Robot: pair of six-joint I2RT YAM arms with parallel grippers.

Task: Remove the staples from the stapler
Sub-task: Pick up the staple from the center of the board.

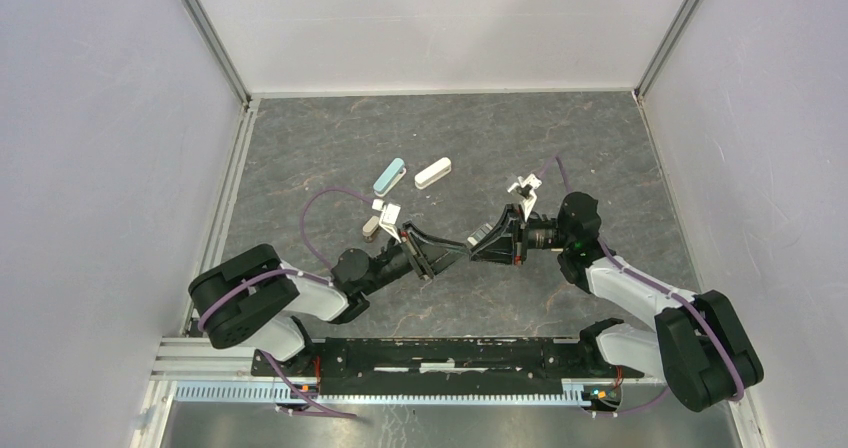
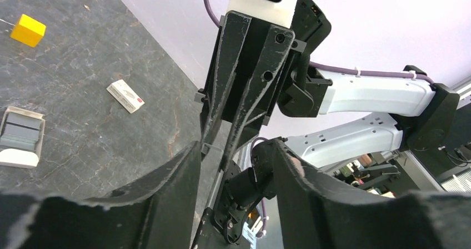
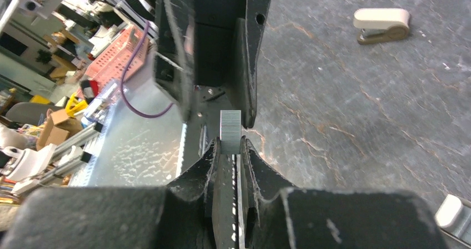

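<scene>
Slate-grey tabletop [image 1: 600,148] is boxed in by pale walls [image 1: 440,28] at the back and on both sides, with a metal rail [image 1: 225,188] along its left edge. The two arms meet nose to nose over the near middle, well apart from every wall. Bare slate lies open behind them and out to the right.

One short strip of staples [image 3: 230,131], ribbed and silvery grey, stands on end in the right gripper [image 3: 229,154]. Its two fingers are closed in tight on the strip's lower part, and the upper end pokes free above the tips. The left gripper [image 2: 232,149] has its jaws partly apart and grips nothing. Its fingers stand either side of the right gripper's tips, and in the right wrist view one of them hangs just beside the strip's free end (whether it touches I cannot tell).

Three staplers lie on the table, all closed. A teal stapler [image 1: 389,176] and a white stapler [image 1: 433,173] sit near each other in the middle, and a beige stapler [image 1: 371,226] lies just beside the left forearm.

The left wrist view shows three more small things, each well apart from the others: one yellow block [image 2: 28,29], one small white box with a red label [image 2: 125,96], and one small open box [image 2: 21,137] with grey contents
</scene>
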